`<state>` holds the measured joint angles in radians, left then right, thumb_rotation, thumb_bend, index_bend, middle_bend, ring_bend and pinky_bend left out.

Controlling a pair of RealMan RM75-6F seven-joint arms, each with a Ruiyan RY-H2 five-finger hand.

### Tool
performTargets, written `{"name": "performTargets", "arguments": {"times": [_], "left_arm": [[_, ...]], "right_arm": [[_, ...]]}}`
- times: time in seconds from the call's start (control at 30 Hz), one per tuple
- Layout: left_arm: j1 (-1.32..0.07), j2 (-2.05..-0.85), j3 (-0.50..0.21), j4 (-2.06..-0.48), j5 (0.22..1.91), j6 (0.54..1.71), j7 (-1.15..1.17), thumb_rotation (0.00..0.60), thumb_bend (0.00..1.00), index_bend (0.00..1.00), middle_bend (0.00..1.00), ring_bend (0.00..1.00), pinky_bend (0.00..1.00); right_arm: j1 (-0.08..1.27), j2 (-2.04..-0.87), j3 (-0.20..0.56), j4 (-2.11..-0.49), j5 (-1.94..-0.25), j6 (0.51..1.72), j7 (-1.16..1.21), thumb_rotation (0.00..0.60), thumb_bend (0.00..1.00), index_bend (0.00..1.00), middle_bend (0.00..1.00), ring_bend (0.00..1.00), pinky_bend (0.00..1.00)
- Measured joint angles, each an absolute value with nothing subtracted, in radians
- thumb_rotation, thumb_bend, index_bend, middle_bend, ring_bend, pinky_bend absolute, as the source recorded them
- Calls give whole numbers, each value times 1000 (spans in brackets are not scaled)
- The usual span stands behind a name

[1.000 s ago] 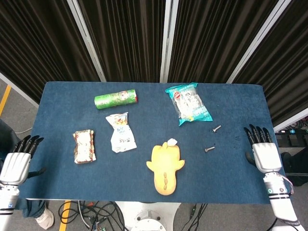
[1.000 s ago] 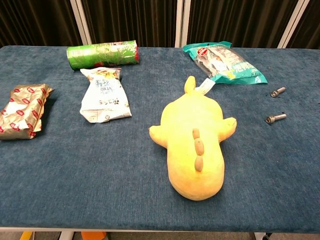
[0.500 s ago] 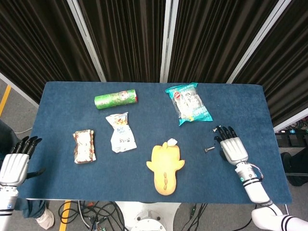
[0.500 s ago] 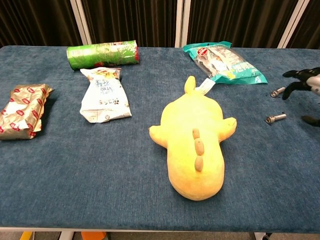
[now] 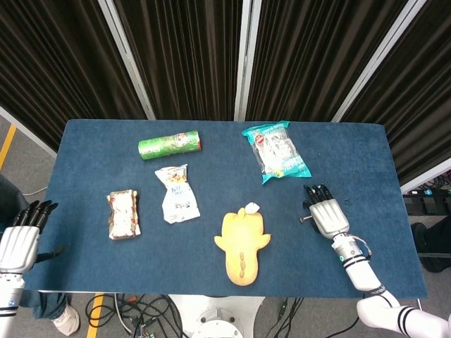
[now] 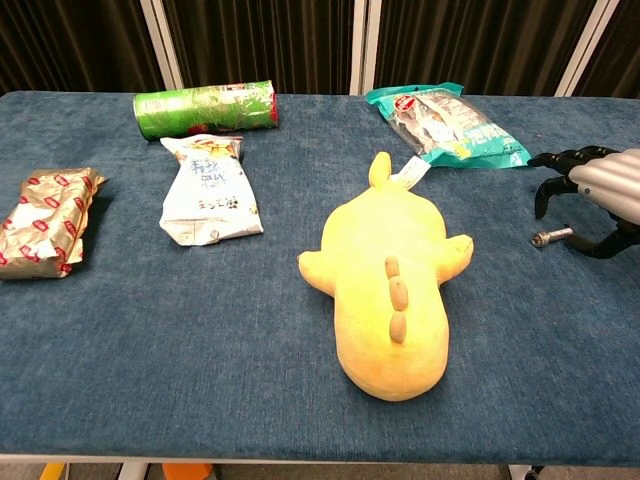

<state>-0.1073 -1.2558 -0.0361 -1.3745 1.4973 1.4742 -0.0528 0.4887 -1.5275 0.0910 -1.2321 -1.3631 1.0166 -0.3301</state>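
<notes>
A: Left hand (image 5: 17, 243) spread wide, idle, off the desk (image 5: 84, 267) edge. Right hand (image 6: 598, 195)?

B: Fingers apart, empty, arched over the bolt (image 6: 551, 237) right of the plush (image 6: 392, 290). Risk: a fingertip nudge rolls it away.

Bright, even overhead light on the blue felt-covered table (image 5: 91, 141); soft short shadows, sharp focus, black pleated curtains (image 5: 183, 56) behind it stay dim.

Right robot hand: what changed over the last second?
The right robot hand moved in from the table's right edge toward the middle and now hovers, fingers spread, over the two bolts; the near bolt shows between its fingers, not gripped. The left robot hand stayed off the left edge. The yellow plush and snack packs did not move.
</notes>
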Motion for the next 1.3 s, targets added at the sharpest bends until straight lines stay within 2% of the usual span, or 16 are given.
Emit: {"name": "performTargets", "arguments": {"times": [0.43, 0.77, 1.3], "left_arm": [[-108, -1261, -33, -1365, 1498, 1467, -58, 600, 0, 143, 119, 51, 171], [-108, -1263, -31, -1364, 1496, 1460, -56, 600, 0, 143, 119, 51, 171], [-106, -1264, -31, -1358, 1496, 1461, -67, 600, 0, 143, 119, 51, 171]], "right_arm": [[475, -1534, 69, -1210, -1378, 1048, -300, 600, 363, 466, 18, 0, 0], [476, -1540, 66, -1197, -1371, 1043, -298, 600, 366, 474, 18, 0, 0], [475, -1553, 68, -1179, -1387, 1078, -295, 600, 380, 546, 17, 0, 0]]}}
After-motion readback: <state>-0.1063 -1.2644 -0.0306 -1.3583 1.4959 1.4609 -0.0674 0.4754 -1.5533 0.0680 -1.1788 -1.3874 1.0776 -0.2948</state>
